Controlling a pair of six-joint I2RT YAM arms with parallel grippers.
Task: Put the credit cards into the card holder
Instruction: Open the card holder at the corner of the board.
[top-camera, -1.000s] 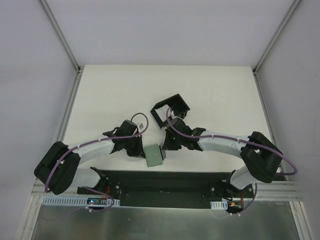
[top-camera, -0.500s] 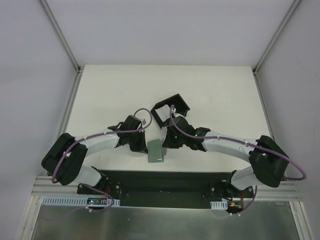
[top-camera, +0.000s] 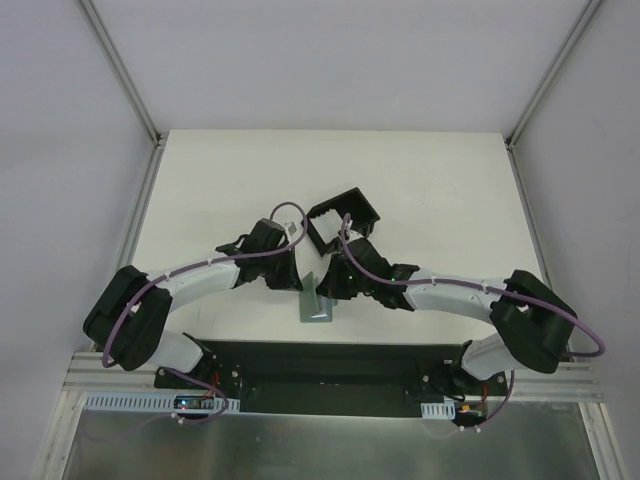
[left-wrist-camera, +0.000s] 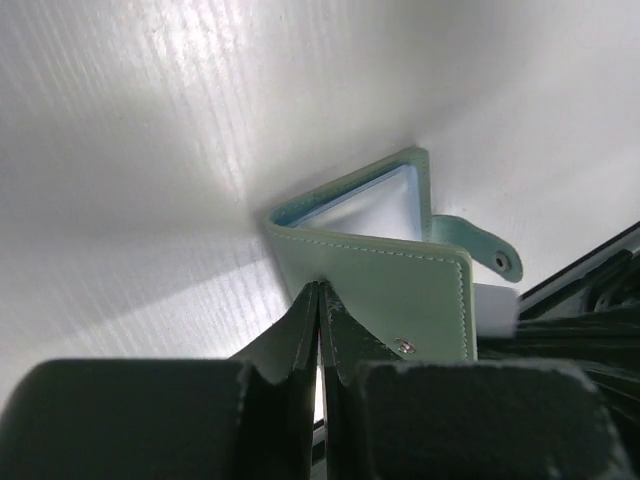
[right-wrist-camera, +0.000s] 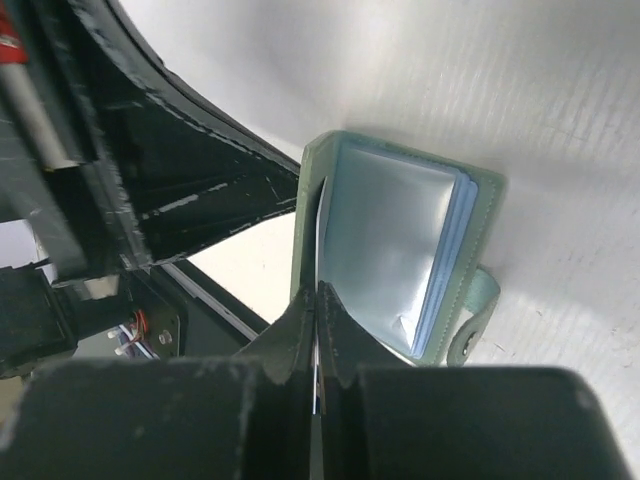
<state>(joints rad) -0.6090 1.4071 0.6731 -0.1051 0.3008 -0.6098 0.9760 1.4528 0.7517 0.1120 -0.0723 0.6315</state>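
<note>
White tabletop (top-camera: 420, 180) | grey-green flat snap case (top-camera: 316, 305) open, 6 o'clock of black open-topped plastic box (top-camera: 343, 217) | left gripper (left-wrist-camera: 318, 300), right gripper (right-wrist-camera: 318, 300): each closed tight on one cover

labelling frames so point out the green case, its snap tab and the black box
green case (left-wrist-camera: 400, 290), left wrist view, on its outer cover
snap tab (left-wrist-camera: 478, 245), left wrist view, middle of the strap
black box (top-camera: 335, 203), top external view, on its far wall

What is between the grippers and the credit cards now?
The grey-green case: the left gripper and right gripper pinch its covers. No bare card shows; any would lie within its clear sleeves.
</note>
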